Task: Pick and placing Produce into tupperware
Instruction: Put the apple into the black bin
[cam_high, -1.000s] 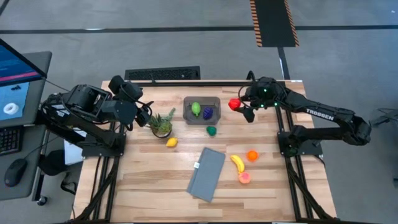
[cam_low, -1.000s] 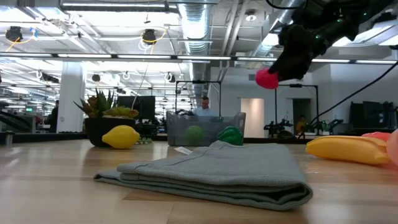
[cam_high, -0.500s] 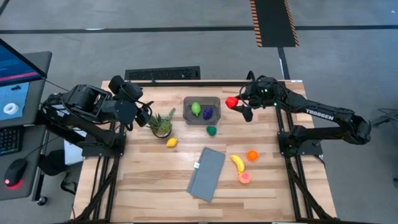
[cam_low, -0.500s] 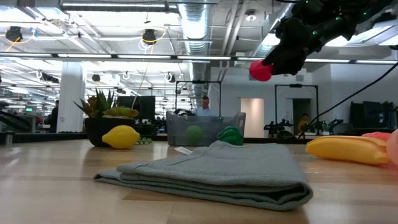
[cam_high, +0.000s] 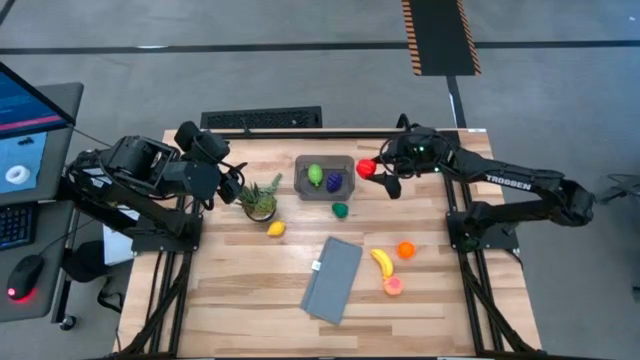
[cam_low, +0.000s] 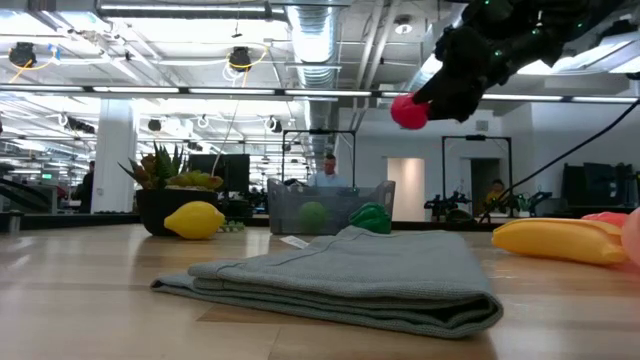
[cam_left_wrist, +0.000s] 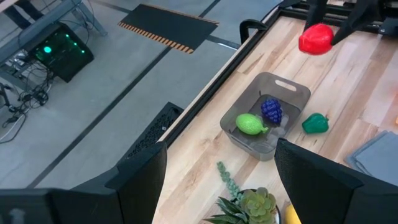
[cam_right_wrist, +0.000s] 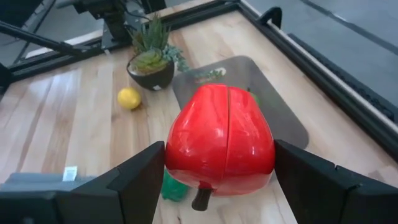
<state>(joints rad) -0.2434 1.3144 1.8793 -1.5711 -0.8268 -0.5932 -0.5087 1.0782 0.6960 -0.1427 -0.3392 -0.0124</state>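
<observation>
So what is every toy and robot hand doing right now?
right gripper: shut on the red pepper, in the air beside the tub
red pepper: held, off the table
tupperware: open, holds two pieces
light green fruit: in the tub
purple grapes: in the tub
dark green pepper: on the table
lemon: on the table
banana: on the table
left gripper: waiting by the plant

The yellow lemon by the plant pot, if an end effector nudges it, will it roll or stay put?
The lemon looks rounded and smooth, so a nudge would probably roll it across the bare wooden table. It seems small hollow plastic, likely light. In the low view it rests on its long side, so it may wobble rather than roll straight.
</observation>
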